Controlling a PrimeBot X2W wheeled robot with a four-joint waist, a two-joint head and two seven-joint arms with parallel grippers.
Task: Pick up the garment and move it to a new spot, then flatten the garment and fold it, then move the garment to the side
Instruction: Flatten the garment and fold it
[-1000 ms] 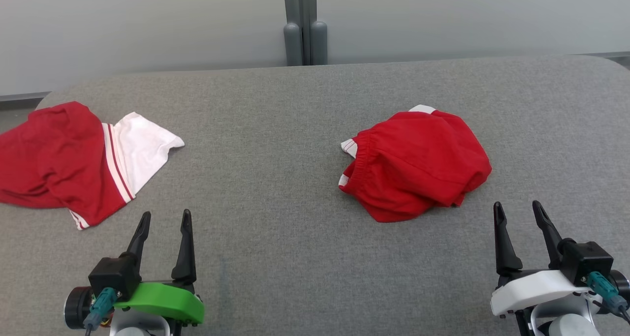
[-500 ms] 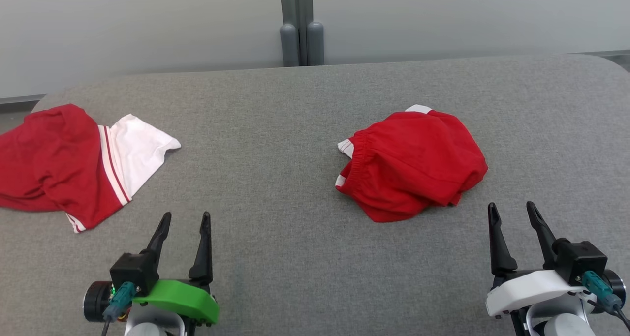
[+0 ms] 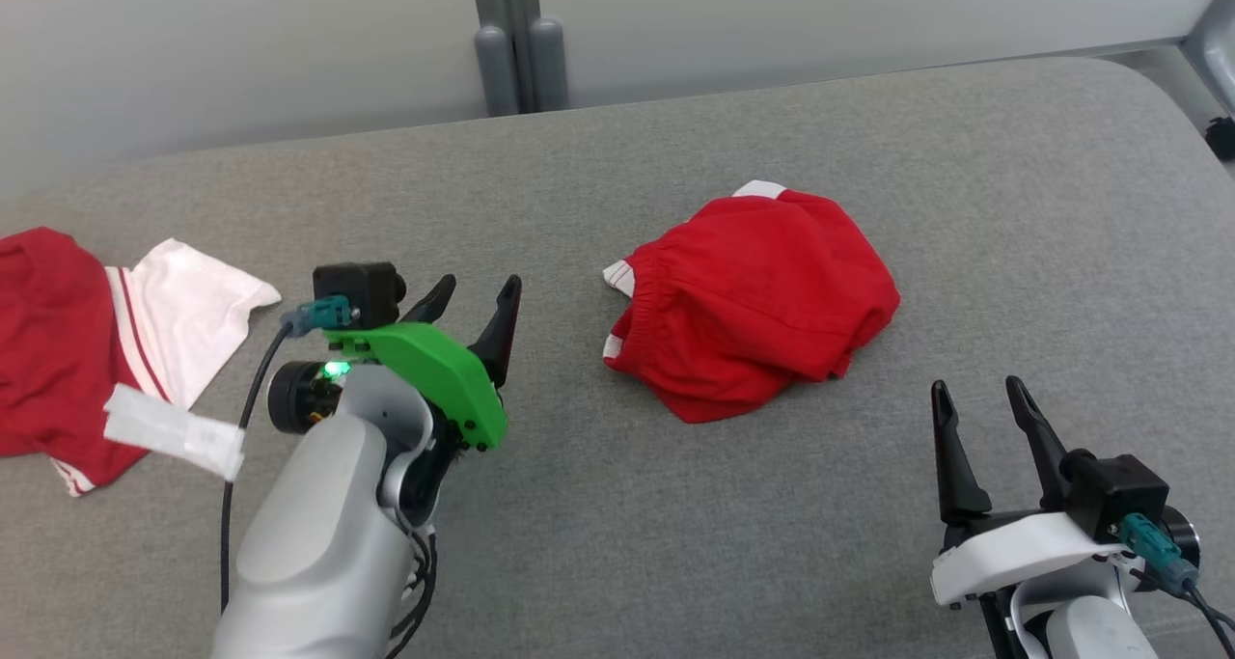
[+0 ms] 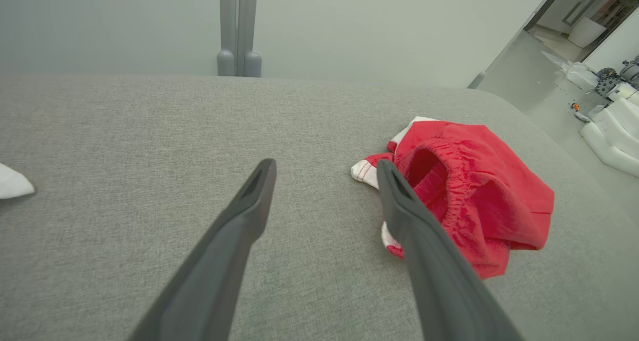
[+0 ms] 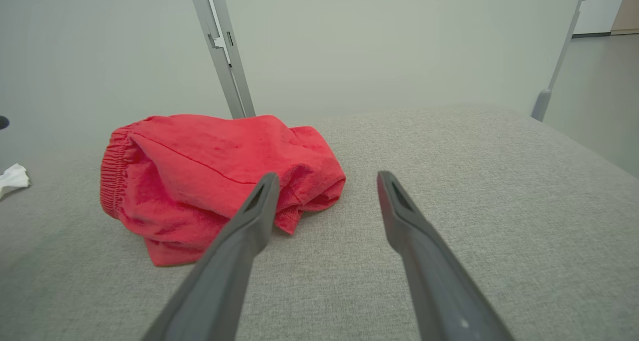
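Note:
A crumpled red garment (image 3: 757, 302) with an elastic waistband and white trim lies bunched on the grey fabric table (image 3: 675, 543), right of centre. My left gripper (image 3: 480, 290) hovers open a short way to its left, fingers pointing toward the far edge, nothing between them. In the left wrist view the garment (image 4: 479, 206) lies just past the right finger of that gripper (image 4: 325, 165). My right gripper (image 3: 975, 389) stands open near the front right, below the garment's right end. In the right wrist view the garment (image 5: 209, 166) lies ahead and left of that gripper (image 5: 324, 176).
A second red and white garment (image 3: 58, 350) lies spread at the table's far left, with a white sleeve (image 3: 193, 302) toward the middle. A grey post (image 3: 511, 51) stands behind the far edge. The table rounds off at the right; beyond it is floor with white items (image 4: 609, 131).
My left arm has risen and reached forward and to the right, toward the crumpled garment, still open. The head camera has turned, shifting the picture left. The right gripper has kept its place.

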